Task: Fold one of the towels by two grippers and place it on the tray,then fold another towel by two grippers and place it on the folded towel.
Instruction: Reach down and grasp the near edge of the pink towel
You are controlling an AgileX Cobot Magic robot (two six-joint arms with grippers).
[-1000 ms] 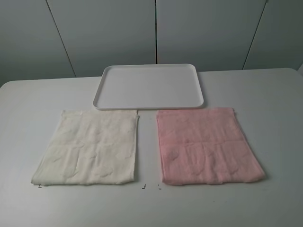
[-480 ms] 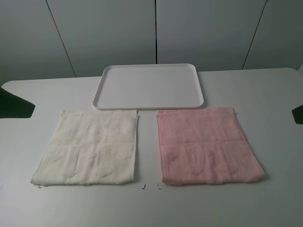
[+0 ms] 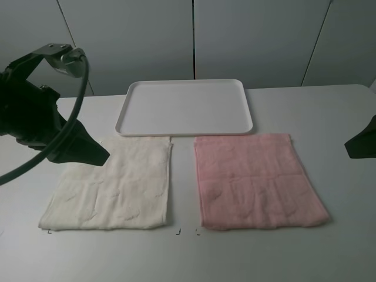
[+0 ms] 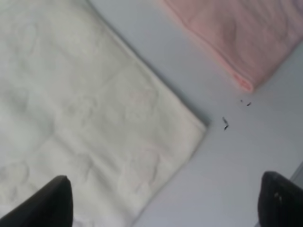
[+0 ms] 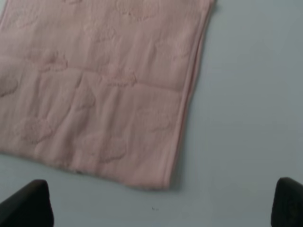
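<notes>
Two towels lie flat side by side at the near part of the white table (image 3: 329, 247), with a few tiny dark marks (image 3: 177, 231) on the bare surface just in front of the gap between them. The cream towel (image 3: 111, 185) is on the left and the pink towel (image 3: 258, 179) on the right, close but not touching, and neither is folded yet. The big change is the arms. A second ago there were none in the high shot, and half a second ago just dark slivers at both edges. Now the left arm (image 3: 41, 117) is well in, covering the cream towel's far left corner in that view. The left gripper (image 4: 164, 202) has its fingers spread wide with nothing between them, cream cloth below. The right arm (image 3: 363, 141) only pokes in at the right edge, off to the side of the pink towel. The right gripper (image 5: 157, 202) is also splayed wide and empty, looking down at a pink corner. Further back, the tray (image 3: 185, 106) sits just behind both towels, same spot as before, and the towels haven't budged either.
</notes>
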